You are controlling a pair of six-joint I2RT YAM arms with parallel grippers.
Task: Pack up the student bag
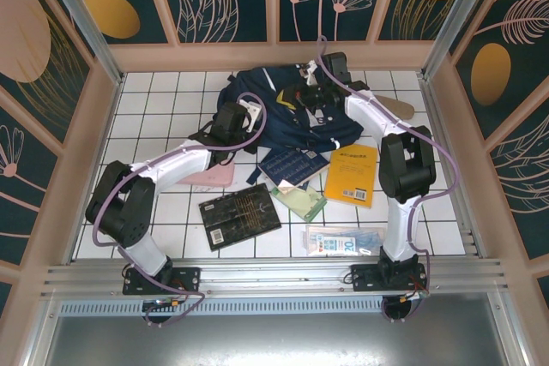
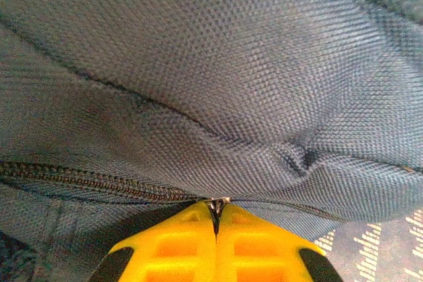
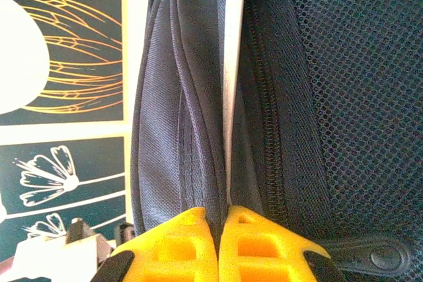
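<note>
The navy-blue student bag point(image 1: 287, 117) lies at the back middle of the tiled table, lumpy and partly lifted. My left gripper point(image 1: 249, 114) is at the bag's left side. In the left wrist view its yellow fingers point(image 2: 178, 242) are shut on the small metal zipper pull point(image 2: 217, 201) at the end of a zipper line across the blue fabric. My right gripper point(image 1: 311, 99) is on the bag's top. In the right wrist view that gripper point(image 3: 218, 219) is shut on a fold of the bag's fabric point(image 3: 215, 163) beside a dark zipper point(image 3: 268, 130) and mesh.
In front of the bag lie a pink flat pouch point(image 1: 210, 177), a black book point(image 1: 239, 216), a blue booklet point(image 1: 293, 165), a green notebook point(image 1: 300, 203), a yellow book point(image 1: 352, 175) and a clear packet point(image 1: 343, 240). A tan oval case point(image 1: 397, 107) sits at the back right. Patterned walls surround the table.
</note>
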